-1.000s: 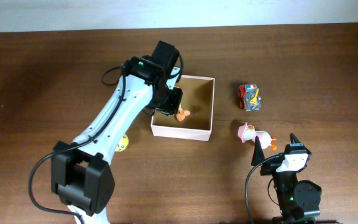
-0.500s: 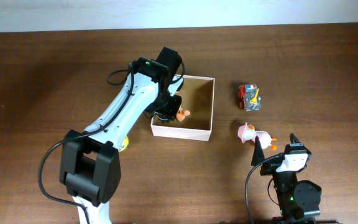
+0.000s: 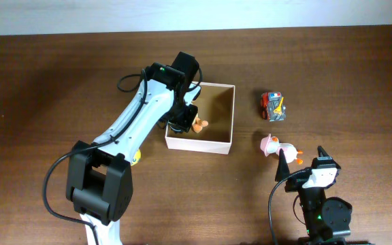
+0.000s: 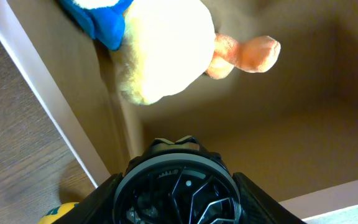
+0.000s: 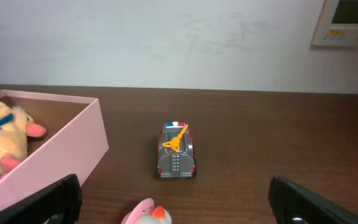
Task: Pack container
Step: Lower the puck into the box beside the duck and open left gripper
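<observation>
The container (image 3: 226,116), a square shallow box, white outside and tan inside, stands mid-table. A yellow plush duck (image 4: 160,50) with a blue scarf and orange feet lies inside it by the left wall, and its feet show in the overhead view (image 3: 200,124). My left gripper (image 3: 184,116) hangs inside the container just above the duck, jaws closed on a round black object. My right gripper (image 3: 301,162) is open and empty near the front edge, right of the container; its fingers frame the right wrist view (image 5: 179,208).
A red and grey toy car (image 3: 273,106) sits right of the container. A pink and white duck toy (image 3: 276,147) lies just ahead of my right gripper. A yellow ball (image 3: 135,158) lies left of the container, partly under my left arm.
My left arm lowered slightly over the container's left side. The plush duck stays in the container. The right arm has not moved.
</observation>
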Controlling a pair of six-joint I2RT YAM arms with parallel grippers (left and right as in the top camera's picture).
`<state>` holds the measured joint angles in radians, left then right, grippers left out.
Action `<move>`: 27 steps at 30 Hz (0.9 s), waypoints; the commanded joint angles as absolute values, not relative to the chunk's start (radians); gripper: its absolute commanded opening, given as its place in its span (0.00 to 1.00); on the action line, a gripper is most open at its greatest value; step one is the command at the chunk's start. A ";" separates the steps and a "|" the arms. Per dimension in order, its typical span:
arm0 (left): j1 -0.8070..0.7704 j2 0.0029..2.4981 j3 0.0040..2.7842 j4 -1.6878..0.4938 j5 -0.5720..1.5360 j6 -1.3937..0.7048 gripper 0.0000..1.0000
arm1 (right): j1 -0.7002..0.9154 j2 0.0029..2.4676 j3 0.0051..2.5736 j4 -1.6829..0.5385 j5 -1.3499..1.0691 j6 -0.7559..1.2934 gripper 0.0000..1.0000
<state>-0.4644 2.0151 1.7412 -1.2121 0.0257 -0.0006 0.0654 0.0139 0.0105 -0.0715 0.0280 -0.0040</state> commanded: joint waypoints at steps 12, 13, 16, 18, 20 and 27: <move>-0.465 2.030 1.751 -1.213 0.019 0.016 0.60 | 0.064 0.006 0.006 -0.079 0.036 0.001 0.99; -0.465 2.030 1.751 -1.213 0.019 0.016 0.61 | 0.064 0.006 0.006 -0.079 0.037 0.001 0.99; -0.465 2.030 1.751 -1.213 0.019 0.016 0.65 | 0.064 0.006 0.006 -0.079 0.036 0.001 0.99; -0.465 2.030 1.751 -1.213 0.019 0.016 0.65 | 0.064 0.006 0.006 -0.079 0.037 0.001 0.99; -0.465 2.030 1.751 -1.213 0.019 0.016 0.65 | 0.064 0.006 0.006 -0.079 0.036 0.001 0.99; -0.458 2.029 1.789 -1.203 0.018 0.006 0.64 | 0.064 0.006 0.006 -0.079 0.037 0.001 0.99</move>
